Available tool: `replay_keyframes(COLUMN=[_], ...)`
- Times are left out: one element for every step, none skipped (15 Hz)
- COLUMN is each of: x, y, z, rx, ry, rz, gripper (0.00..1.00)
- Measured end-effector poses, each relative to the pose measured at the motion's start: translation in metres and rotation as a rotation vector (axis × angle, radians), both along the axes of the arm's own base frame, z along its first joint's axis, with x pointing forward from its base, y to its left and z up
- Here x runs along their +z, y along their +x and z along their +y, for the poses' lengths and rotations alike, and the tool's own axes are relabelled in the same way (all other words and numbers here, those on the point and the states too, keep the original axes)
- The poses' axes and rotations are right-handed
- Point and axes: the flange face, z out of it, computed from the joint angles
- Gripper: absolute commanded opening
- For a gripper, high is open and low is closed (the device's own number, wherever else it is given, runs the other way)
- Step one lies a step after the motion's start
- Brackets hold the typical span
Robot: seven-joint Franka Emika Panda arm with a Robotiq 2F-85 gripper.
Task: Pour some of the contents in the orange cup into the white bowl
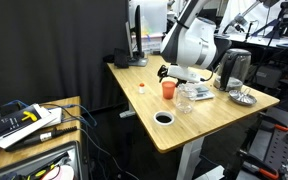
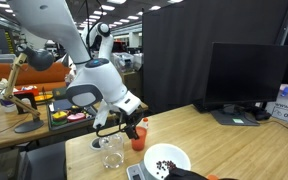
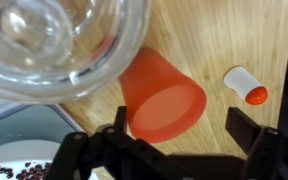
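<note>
The claw (image 3: 177, 120) is wide open and holds nothing. In the wrist view its two fingers (image 3: 119, 122) come in from the bottom edge, and the cup (image 3: 164, 95) shows in the gap between them. In both exterior views the claw hangs close over the cup (image 1: 168, 89) (image 2: 138, 138); whether it touches the cup cannot be told.

The cup stands upright on the table (image 1: 214, 115), just beside a glass (image 3: 54, 45). The bowl (image 1: 164, 118) sits near the cup but apart from it, farther from the table's visible edge, with dark bits (image 3: 24, 172) in it. A small white-and-orange capsule (image 3: 246, 87) lies on the wood on the cup's other side. A metal dish (image 1: 243, 98) sits well apart.
</note>
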Motion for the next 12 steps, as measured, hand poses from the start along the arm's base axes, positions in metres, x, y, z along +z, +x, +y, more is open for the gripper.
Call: replay_keyframes(x=[0.010,0.021,0.032,0.038,0.039,0.037,0.036,0.035,0.035,0.035,0.035,0.035], y=[0.004,0.007,0.009,0.008,0.006,0.003,0.002,0.002,0.002,0.002,0.002,0.002], z=[-0.002,-0.005,-0.009,-0.011,-0.013,-0.012,-0.010,-0.009,-0.009,-0.009,-0.009,-0.009], rx=[-0.001,-0.008,-0.013,-0.015,-0.017,-0.016,-0.014,-0.014,-0.014,-0.014,-0.014,-0.014], ry=[0.033,0.074,0.110,0.131,0.138,0.140,0.142,0.143,0.143,0.143,0.143,0.143], rz=[-0.001,0.001,0.005,0.011,0.017,0.023,0.027,0.028,0.028,0.028,0.028,0.028], gripper=[1.00,1.00,1.00,1.00,1.00,1.00,1.00,1.00,1.00,1.00,1.00,1.00])
